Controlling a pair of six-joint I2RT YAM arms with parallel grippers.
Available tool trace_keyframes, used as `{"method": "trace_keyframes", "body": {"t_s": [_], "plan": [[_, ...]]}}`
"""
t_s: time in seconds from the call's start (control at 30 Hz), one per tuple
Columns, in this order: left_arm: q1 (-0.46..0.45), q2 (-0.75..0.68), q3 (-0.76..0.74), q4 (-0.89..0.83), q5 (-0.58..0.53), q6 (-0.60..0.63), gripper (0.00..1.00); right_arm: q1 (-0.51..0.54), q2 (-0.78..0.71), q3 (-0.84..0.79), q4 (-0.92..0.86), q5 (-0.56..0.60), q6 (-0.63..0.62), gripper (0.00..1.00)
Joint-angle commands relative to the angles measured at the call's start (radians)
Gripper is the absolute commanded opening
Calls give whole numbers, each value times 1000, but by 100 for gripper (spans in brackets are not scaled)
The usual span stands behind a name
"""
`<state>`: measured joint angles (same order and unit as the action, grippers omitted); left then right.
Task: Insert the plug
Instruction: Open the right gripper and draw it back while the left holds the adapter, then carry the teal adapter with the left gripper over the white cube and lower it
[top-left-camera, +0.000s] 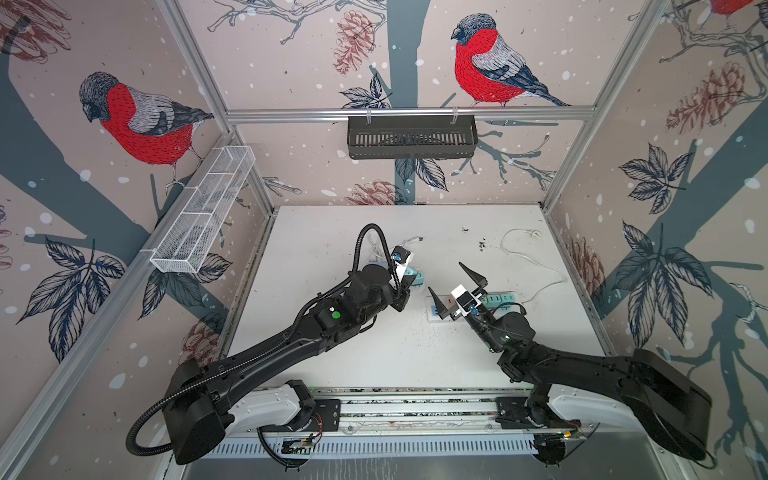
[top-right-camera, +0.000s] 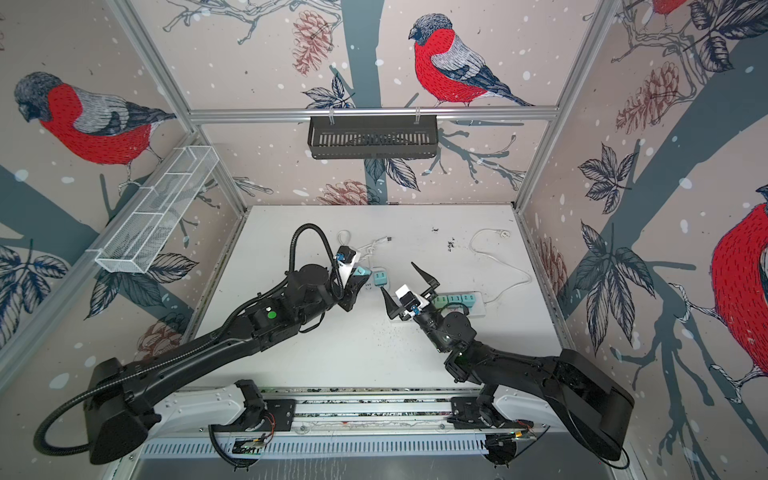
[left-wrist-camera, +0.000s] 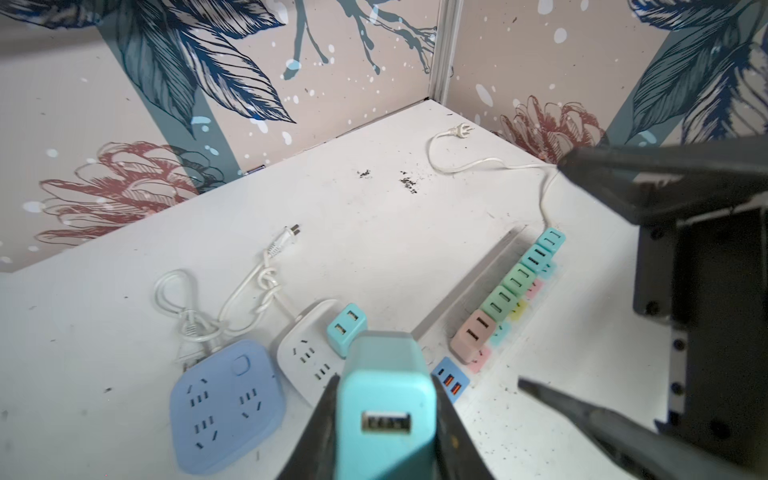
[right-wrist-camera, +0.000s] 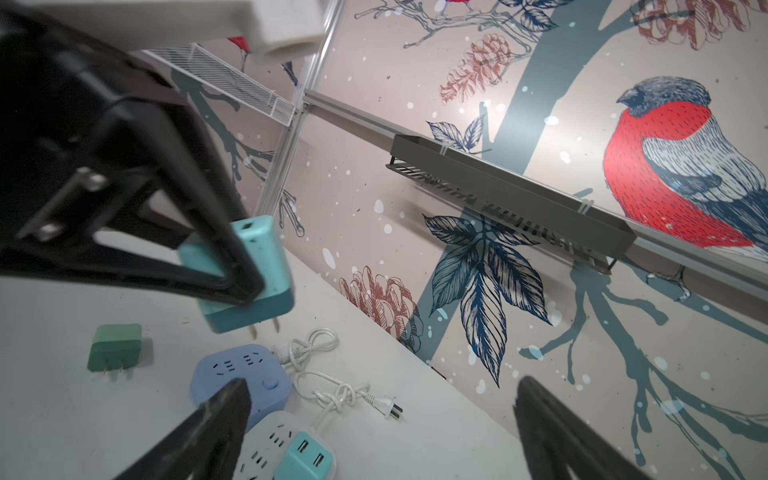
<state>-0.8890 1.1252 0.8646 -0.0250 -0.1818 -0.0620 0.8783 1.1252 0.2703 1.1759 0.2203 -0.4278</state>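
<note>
LEFT ARM POISED OVER THE SOCKETS: The left hand (left-wrist-camera: 386, 399) pinches a turquoise plug (right-wrist-camera: 266, 249) by its flat sides and holds it in the air above the worktop (top-left-camera: 374, 353). Its two thin metal blades (right-wrist-camera: 264, 329) point down over a rounded blue socket block (left-wrist-camera: 226, 399) and a white socket block (left-wrist-camera: 305, 363), which lie side by side. The right hand (top-left-camera: 445, 276) is spread wide and empty, near a long strip (top-right-camera: 473, 309) crowded with pastel adapters. To seat the plug well, it seems, the blades should be squared to one pair of slots before any downward push. The free hand may need to steady the light plastic block so it does not skid on the smooth, speckled surface. Which socket is meant cannot be told. The plug is a glossy, round-cornered plastic brick, darker teal at its base. A similar adapter (left-wrist-camera: 347, 328) sits in the white block, and a knotted white cord (left-wrist-camera: 266, 286) trails behind.
</note>
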Motion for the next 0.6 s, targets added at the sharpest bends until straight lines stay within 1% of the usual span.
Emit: {"method": "trace_keyframes", "body": {"t_s": [0.0,0.03,0.07,0.13,0.17,0.2,0.23,0.3,0.33,0.4,0.47,0.57], "plan": [[2,-32,1,58,-159,83,0,-31,-10,40,-133,96,105,100],[2,-38,-1,69,-187,88,0,-45,-10,41,-141,102,125,100],[4,-43,-13,98,-163,114,0,-60,-13,41,-145,107,146,100],[4,-45,-32,136,-35,209,0,-88,-15,41,-146,113,193,100],[4,-44,-30,149,11,244,0,-102,-16,44,-149,110,221,100],[4,-40,-22,153,34,287,0,-115,-20,51,-161,110,254,100],[5,-32,-9,154,37,322,0,-124,-20,60,-177,115,283,100],[12,-5,27,154,-6,369,0,-147,-22,81,-223,116,345,100],[28,15,52,127,3,389,0,-155,-23,90,-243,116,364,100],[76,69,153,9,98,425,0,-171,-25,105,-278,117,391,100],[102,112,237,-81,111,463,0,-182,-26,113,-294,122,412,100],[124,137,266,-108,116,583,0,-193,-34,111,-300,120,435,100]]}}
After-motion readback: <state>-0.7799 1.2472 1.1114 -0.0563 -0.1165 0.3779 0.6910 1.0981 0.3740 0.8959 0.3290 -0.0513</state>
